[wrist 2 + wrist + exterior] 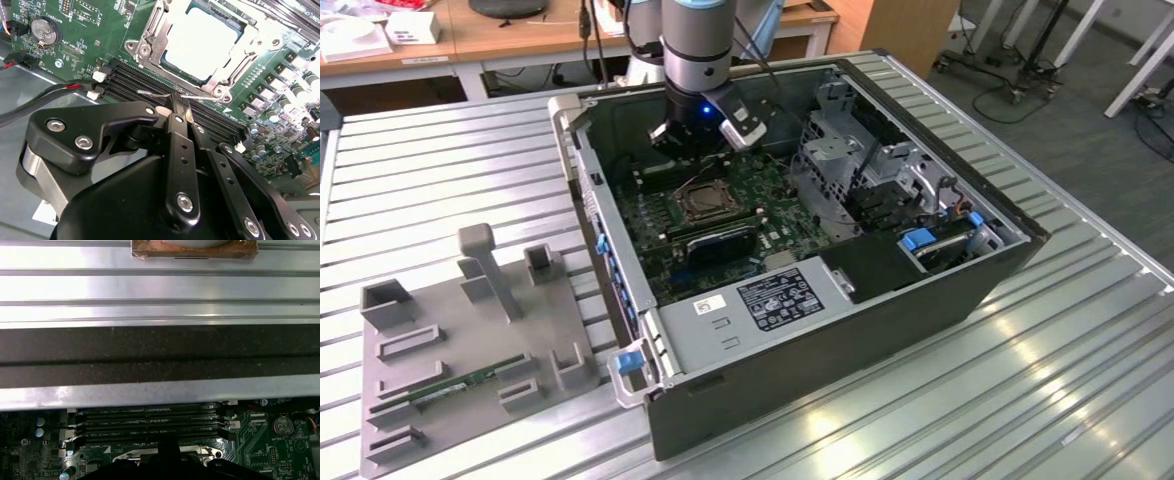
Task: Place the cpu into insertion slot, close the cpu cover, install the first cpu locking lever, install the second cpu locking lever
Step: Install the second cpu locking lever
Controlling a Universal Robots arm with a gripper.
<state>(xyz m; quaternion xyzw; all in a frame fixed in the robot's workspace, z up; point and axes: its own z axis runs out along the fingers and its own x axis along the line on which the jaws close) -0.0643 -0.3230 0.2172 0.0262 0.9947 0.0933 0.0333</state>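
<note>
The cpu (200, 42) lies flat in the insertion slot (700, 203), its pale metal face up. The cpu cover (152, 30) is down around it, with its silvery frame on the chip's edges. My gripper (181, 107) hangs inside the open computer case (987, 260), just beside the socket over the black memory slots (150, 82), and its fingers are together. A thin wire locking lever (152, 93) runs along the socket's edge, and its end reaches my fingertips. In the exterior view the gripper (698, 150) sits just behind the socket.
Red and black cables (50, 95) and a coin battery (42, 31) lie on the board close by. A metal drive cage (854, 160) rises on the exterior view's right of the socket. A grey fixture tray (467, 340) with a green memory stick (454, 385) sits outside the case.
</note>
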